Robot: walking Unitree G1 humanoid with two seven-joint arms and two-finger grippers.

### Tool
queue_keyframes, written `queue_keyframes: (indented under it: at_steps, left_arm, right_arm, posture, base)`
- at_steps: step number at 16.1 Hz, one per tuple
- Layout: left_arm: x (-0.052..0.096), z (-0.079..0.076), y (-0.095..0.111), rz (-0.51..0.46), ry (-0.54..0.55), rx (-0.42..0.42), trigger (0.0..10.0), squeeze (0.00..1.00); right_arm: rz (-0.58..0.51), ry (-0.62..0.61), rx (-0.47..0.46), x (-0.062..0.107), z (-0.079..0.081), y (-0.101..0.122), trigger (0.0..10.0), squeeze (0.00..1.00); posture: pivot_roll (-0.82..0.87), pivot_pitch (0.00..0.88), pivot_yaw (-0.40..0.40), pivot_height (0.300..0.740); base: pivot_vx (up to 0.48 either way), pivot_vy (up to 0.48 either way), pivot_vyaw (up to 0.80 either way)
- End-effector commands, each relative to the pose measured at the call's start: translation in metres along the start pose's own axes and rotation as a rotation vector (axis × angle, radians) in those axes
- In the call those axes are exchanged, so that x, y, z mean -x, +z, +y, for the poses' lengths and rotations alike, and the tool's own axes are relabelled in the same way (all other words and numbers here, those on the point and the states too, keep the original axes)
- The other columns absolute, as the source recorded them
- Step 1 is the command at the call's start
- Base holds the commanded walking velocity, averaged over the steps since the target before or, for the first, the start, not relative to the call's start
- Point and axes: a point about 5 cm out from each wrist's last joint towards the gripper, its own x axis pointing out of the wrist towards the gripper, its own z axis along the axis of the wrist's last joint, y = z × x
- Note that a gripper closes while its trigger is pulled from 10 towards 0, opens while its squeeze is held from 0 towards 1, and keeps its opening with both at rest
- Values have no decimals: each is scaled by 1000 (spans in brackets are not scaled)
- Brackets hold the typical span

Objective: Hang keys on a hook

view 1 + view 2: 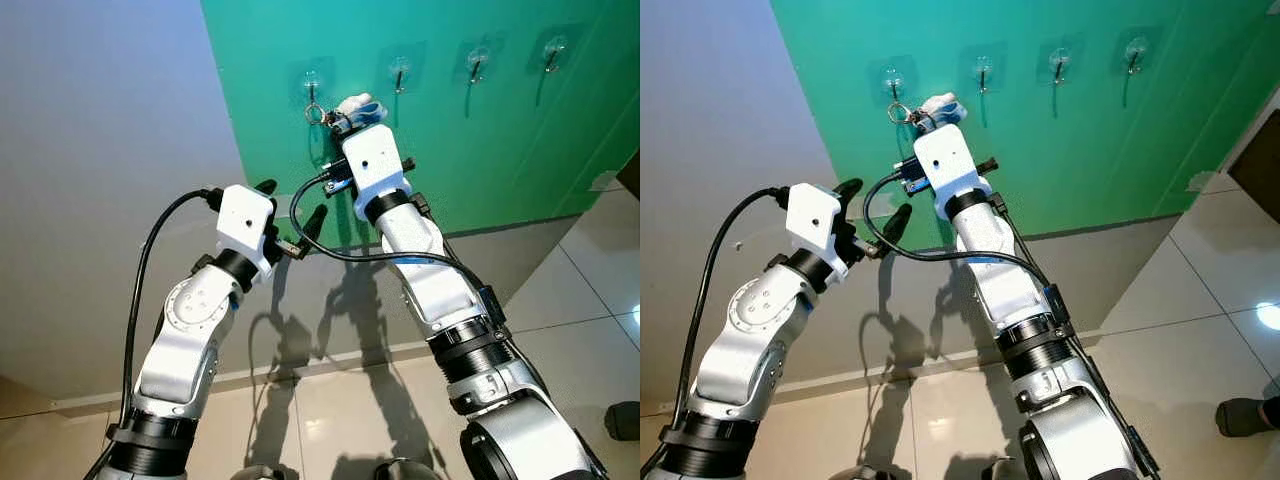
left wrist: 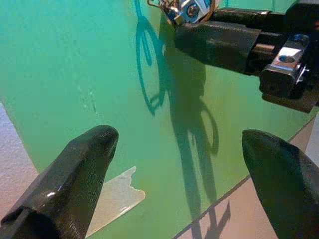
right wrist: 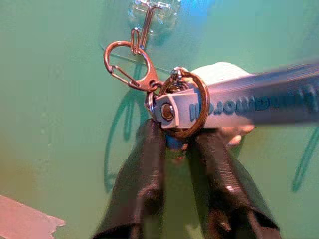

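A small bunch of keys (image 3: 179,107) on a ring, with a metal carabiner clip (image 3: 127,64) and a blue-and-white strap, is held at the frame's upper centre, the clip looped on the leftmost hook (image 3: 144,22). The bunch is judged light, rigid, dangling loosely; it is best pinched at the ring. The right gripper (image 3: 174,144) is clamped around it. The left gripper (image 2: 179,164) is spread, empty. Behind lies a smooth green wall panel (image 1: 450,140) with three more hooks; pale floor tiles (image 1: 590,270) lie at lower right.

The keys (image 3: 184,107) hang from my right gripper (image 3: 174,144), pinched between its closed fingers: a brass split ring, a blue-and-white strap, a carabiner clip (image 3: 127,62). The clip loops over the leftmost hook (image 3: 147,17) on the green wall (image 1: 450,150).
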Motion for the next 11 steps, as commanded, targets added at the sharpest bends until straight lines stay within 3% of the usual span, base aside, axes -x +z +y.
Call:
queue_keyframes:
  at_steps: [1,7,11]
  left_arm:
    - [-2,2,4,-15,0,-4,10000,0]
    - [-2,2,6,-35,-14,3,10000,0]
    - [-3,-1,14,-101,-26,34,10000,0]
  right_arm:
    - [8,6,-25,1,1,-1,10000,1000]
    - [34,72,-63,5,9,-7,10000,1000]
    - [69,87,-84,12,7,-15,10000,1000]
  posture:
    - [-90,59,87,740]
    - [-90,38,90,740]
    - [-93,18,95,740]
  base:
    - [0,0,0]
    - [0,0,0]
    - [0,0,0]
